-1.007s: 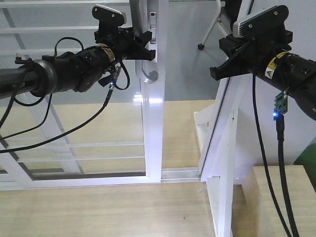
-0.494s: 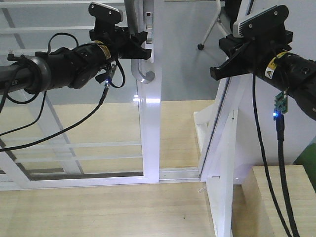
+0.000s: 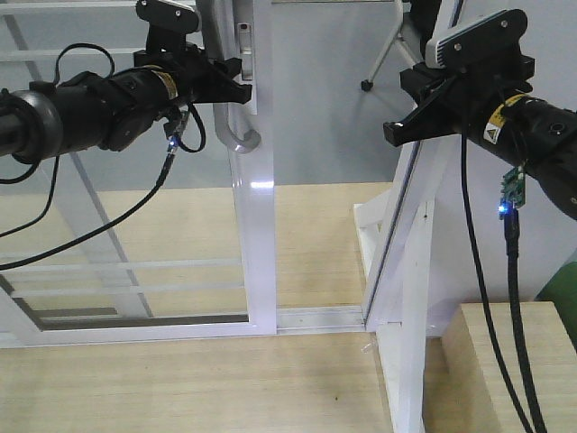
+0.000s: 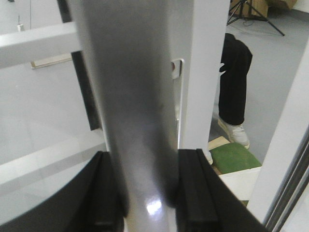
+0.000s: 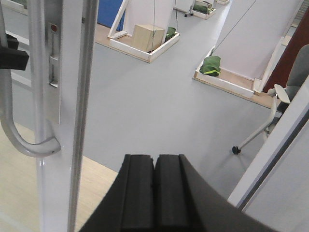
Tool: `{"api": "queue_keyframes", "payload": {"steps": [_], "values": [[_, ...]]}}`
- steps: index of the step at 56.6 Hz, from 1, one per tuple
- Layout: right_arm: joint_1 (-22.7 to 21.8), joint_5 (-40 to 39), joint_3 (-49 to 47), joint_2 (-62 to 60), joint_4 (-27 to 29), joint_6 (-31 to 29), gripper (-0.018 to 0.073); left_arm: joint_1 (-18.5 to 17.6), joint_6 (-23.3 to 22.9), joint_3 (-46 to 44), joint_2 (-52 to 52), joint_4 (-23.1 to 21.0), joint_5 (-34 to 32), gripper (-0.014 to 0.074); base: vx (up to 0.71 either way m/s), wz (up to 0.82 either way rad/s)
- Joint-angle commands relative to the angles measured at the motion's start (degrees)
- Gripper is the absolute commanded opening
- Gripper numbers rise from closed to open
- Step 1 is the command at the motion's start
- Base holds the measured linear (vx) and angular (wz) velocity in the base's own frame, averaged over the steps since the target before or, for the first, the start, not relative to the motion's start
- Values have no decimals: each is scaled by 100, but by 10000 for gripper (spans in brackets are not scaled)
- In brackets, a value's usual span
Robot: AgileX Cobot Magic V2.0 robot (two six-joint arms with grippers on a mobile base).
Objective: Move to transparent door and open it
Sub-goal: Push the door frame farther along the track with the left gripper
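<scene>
Grey wheeled chair [image 5: 300, 70], cardboard box [image 5: 147, 37], green bag [image 5: 211, 65]

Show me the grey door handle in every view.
Front view: the handle is upper left of centre, curling at the door's edge.
Left wrist view: it is the wide grey bar filling the centre.
Right wrist view: far left edge, hooked end low.
Shared landmark: the white door frame beside it.

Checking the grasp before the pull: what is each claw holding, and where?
The left claw is shut on the grey pull handle of the transparent door, gripping the straight shaft above the lower curve. The right claw is shut and holds nothing.
</scene>
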Motion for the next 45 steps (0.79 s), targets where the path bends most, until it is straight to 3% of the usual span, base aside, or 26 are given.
{"api": "queue_keyframes", "payload": {"steps": [1,20,32,45], "values": [[-30,-436,-161,-200,60,-41,-1,321,67,-97,-643,-347,-494,-3,0,0],[-30,-452,-161,-200,77,-30,-1,764,67,779,-1346,-340,-550,-3,0,0],[-30,-452,-161,-200,77,-16,-1,873,68,965,-1519,107,-448,0,0,0],[-30,-452,-161,-200,77,-15,-1,987,68,1223,-1692,139,-248,0,0,0]]}}
